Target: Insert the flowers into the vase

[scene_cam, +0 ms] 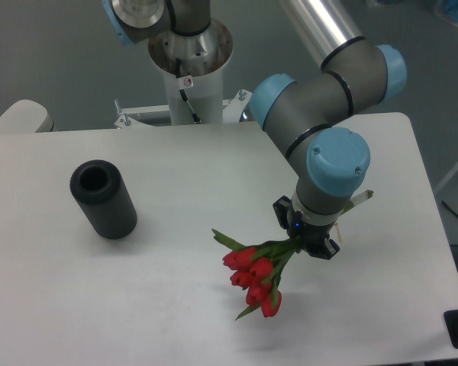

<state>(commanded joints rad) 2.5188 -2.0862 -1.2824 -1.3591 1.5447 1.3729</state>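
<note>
Flowers (256, 278) gripped by pincer (305, 245), well apart from vase (103, 200).

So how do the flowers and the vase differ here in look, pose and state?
The flowers are red buds on green stems; the vase is plain matte black. The flowers hang from the gripper, buds angled down to the left above the table; the vase stands free on it, apart at the left. The flowers spread irregularly; the vase is a smooth cylinder, its hole empty.
</note>
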